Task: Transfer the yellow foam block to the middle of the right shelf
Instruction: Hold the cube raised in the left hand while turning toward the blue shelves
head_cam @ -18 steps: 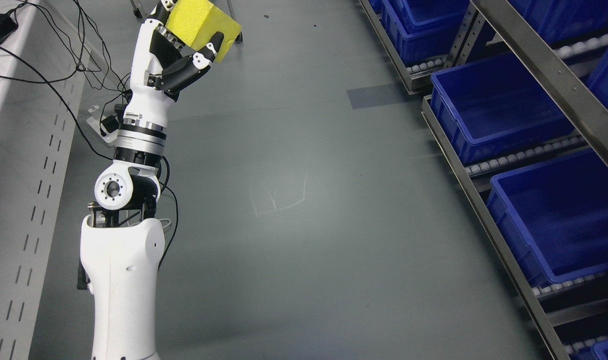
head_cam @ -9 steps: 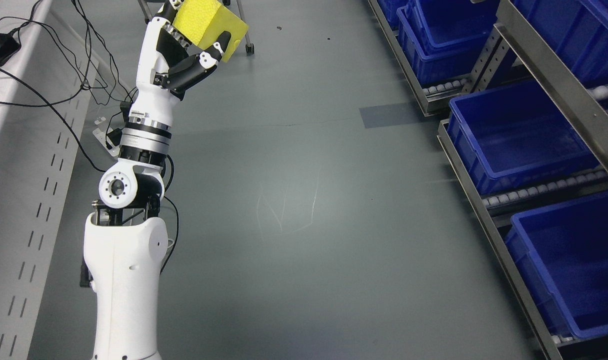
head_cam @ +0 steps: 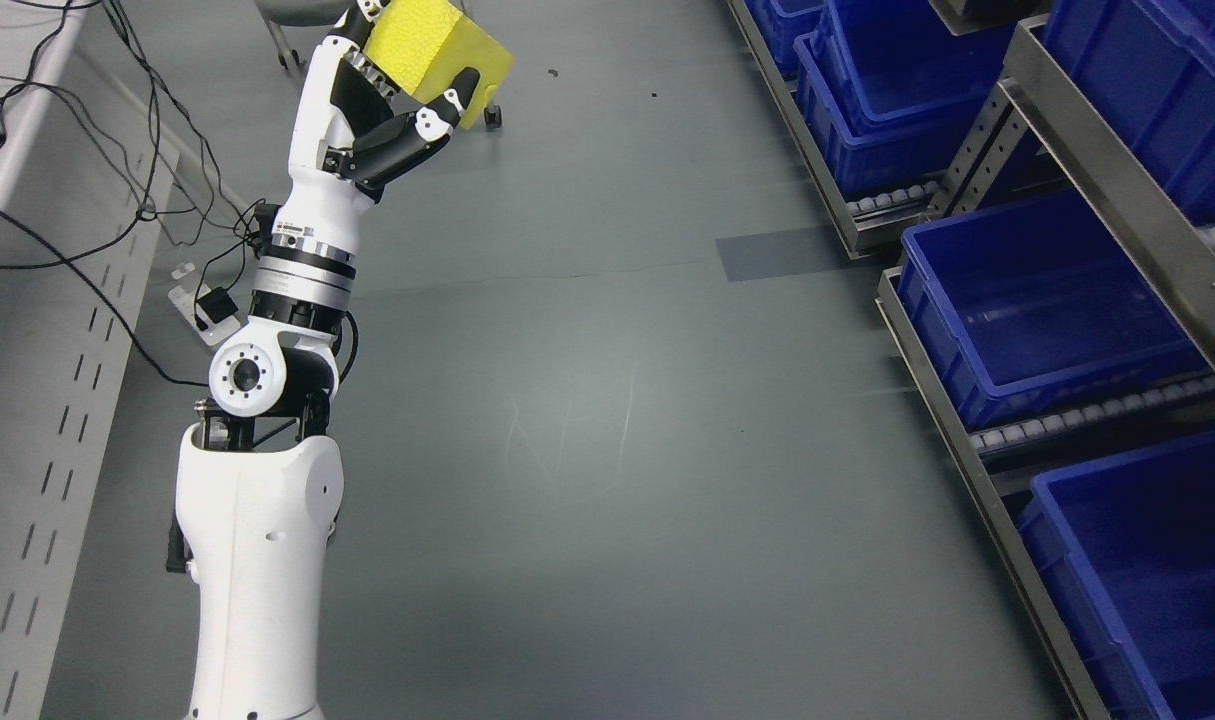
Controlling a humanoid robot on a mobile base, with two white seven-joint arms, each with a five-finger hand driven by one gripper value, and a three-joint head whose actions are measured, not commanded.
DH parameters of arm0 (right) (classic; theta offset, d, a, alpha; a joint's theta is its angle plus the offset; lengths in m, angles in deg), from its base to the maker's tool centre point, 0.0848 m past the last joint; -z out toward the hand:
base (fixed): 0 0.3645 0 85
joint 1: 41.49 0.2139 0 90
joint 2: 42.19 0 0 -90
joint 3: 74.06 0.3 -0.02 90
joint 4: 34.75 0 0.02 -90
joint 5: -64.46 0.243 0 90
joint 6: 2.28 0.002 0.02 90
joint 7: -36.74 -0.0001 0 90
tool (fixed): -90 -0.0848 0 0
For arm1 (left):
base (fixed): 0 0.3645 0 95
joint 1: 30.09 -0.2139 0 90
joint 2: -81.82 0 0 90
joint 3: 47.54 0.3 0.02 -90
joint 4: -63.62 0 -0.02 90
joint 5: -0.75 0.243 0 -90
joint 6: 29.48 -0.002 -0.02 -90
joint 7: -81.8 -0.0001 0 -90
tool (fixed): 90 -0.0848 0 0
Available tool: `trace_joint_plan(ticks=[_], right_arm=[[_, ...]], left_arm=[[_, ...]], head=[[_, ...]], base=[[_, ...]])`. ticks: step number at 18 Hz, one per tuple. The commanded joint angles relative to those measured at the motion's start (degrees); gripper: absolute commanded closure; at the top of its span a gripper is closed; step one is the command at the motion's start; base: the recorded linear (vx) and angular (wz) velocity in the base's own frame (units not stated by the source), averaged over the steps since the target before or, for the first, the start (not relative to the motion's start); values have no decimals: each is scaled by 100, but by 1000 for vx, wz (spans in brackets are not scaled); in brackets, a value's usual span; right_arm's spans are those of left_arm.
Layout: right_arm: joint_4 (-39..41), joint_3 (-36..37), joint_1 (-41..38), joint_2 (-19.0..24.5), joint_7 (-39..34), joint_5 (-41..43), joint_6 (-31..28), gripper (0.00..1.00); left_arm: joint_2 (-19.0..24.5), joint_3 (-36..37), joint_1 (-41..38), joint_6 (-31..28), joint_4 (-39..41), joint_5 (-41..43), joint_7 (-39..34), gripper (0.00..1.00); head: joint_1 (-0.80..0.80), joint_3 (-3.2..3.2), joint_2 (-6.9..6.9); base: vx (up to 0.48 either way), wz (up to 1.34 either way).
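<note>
A: Start at your far left. What do you have there?

B: You have a pale perforated panel [head_cam: 57, 400] down that edge, with black cables [head_cam: 117, 200] trailing over it and onto the grey floor [head_cam: 607, 400].

A: And the arm?

B: Your left arm rises from the bottom edge, white shell below, a round joint, then a ringed wrist. At the top you see the left hand [head_cam: 392, 110] clenched around the yellow foam block [head_cam: 437, 45]. One dark finger [head_cam: 432, 125] crosses the block's lower face, and more fingertips hook its upper left corner.

A: So where is the block for you?

B: High in your view, left of centre, held above the floor and well apart from the shelving.

A: Moving right?

B: You cross bare floor with faint scuff marks and a darker patch [head_cam: 767, 255]. Then comes the right shelf [head_cam: 1117, 170], a metal rack on a slant, carrying blue bins [head_cam: 1027, 300] on roller tracks. The bin at mid height looks empty to you. Your right arm is out of view.
</note>
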Motion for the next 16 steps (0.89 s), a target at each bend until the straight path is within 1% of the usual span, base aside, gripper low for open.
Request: trace_joint_plan(ticks=[1,8,12,16], right_arm=[[100,0,16,-100,-1,0,-2,0],[100,0,16,-100,-1,0,-2,0],[100,0,7,-100,-1,0,-2,0],[100,0,16,-100,-1,0,-2,0]], left_arm=[[100,123,1,36,0,5,8,45],[100,193,-8,18,-17,5,8,45],[100,352,18,36,0,5,16,45],[100,545,273,44,9,5,8,45]], head=[[0,0,0],[0,0,0],[0,0,0],[0,0,0]], base=[[127,-338],[97,-543],[97,-828],[88,-956]])
